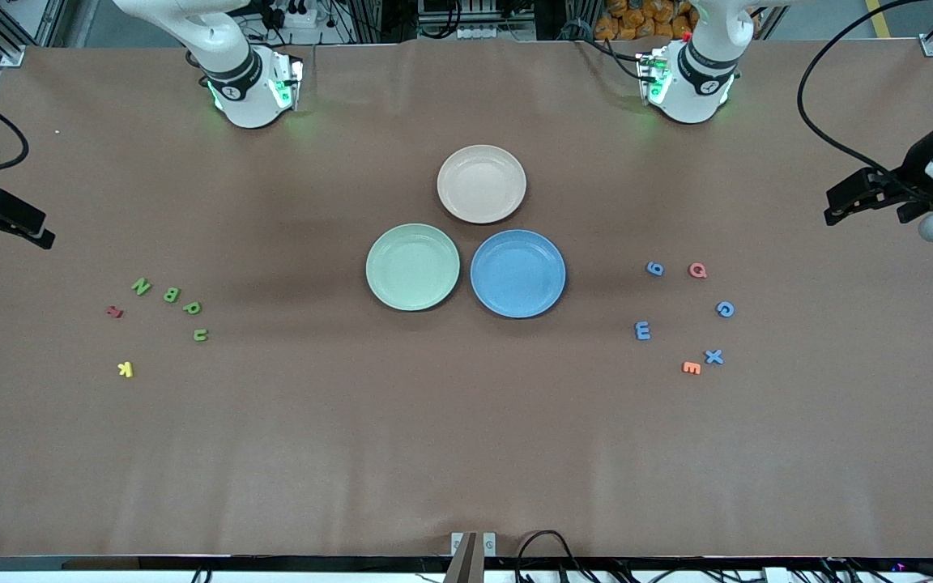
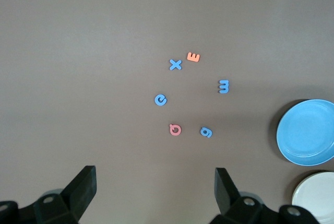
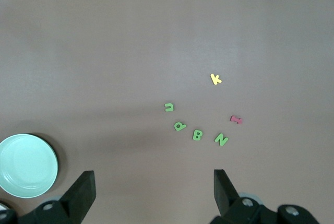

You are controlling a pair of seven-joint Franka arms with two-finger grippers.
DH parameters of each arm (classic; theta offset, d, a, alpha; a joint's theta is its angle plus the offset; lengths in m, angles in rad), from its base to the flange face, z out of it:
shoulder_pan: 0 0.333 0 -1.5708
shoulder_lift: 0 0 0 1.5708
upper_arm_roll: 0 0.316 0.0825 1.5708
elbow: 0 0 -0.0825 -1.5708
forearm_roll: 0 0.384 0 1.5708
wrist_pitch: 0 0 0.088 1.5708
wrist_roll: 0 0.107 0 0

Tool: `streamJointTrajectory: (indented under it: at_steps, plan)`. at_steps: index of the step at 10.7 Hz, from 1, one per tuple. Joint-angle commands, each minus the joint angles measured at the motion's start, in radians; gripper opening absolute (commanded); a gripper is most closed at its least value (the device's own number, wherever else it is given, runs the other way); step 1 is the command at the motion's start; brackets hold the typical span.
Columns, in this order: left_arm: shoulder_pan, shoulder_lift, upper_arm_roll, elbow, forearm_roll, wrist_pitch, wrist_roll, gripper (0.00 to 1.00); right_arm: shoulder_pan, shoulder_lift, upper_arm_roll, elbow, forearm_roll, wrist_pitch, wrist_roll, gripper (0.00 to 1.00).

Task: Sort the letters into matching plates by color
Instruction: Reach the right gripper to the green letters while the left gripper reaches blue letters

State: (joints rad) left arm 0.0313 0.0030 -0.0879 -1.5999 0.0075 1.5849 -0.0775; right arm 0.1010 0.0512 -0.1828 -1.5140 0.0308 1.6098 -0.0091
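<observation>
Three plates are clustered mid-desk: the mint green plate and the blue plate are set side by side, rims just about touching, with the green one toward the right arm's end. The beige-pink plate is tucked in just farther from the front camera, between the two. Nothing has been dropped into any of them yet.

The green letters are all scattered near the right arm's end: an N, a B, a P and a u, strung in a loose arc. A small red letter is parked beside them and a yellow K is lying nearer the front camera.

The blue letters are grouped near the left arm's end: a g, a c, an m and an X. A red-pink Q is sat just beside the g, and an orange E is nearly touching the X.

The left claw is held up over the desk's edge at its own end, fingers spread wide apart, nothing gripped. The right claw is hung the same way at its end, also wide apart and empty.
</observation>
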Motion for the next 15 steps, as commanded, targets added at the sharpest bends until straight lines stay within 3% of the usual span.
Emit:
streamJointTrajectory:
  at_steps: [1, 6, 11, 15]
  plan:
    - [0.004, 0.014, 0.002, -0.009, 0.0, 0.007, 0.024, 1.0, -0.012, 0.009, 0.005, -0.034, 0.014, 0.053, 0.014, 1.0]
    - [0.061, 0.052, -0.039, -0.112, -0.001, 0.148, 0.096, 1.0, -0.004, 0.038, 0.009, -0.202, 0.015, 0.209, 0.012, 1.0]
    - [0.053, 0.176, -0.042, -0.135, 0.003, 0.285, 0.096, 1.0, -0.001, 0.097, 0.014, -0.402, 0.046, 0.461, 0.014, 1.0]
    - [0.056, 0.224, -0.042, -0.198, 0.014, 0.4, 0.094, 1.0, -0.006, 0.223, 0.032, -0.445, 0.069, 0.592, 0.014, 1.0]
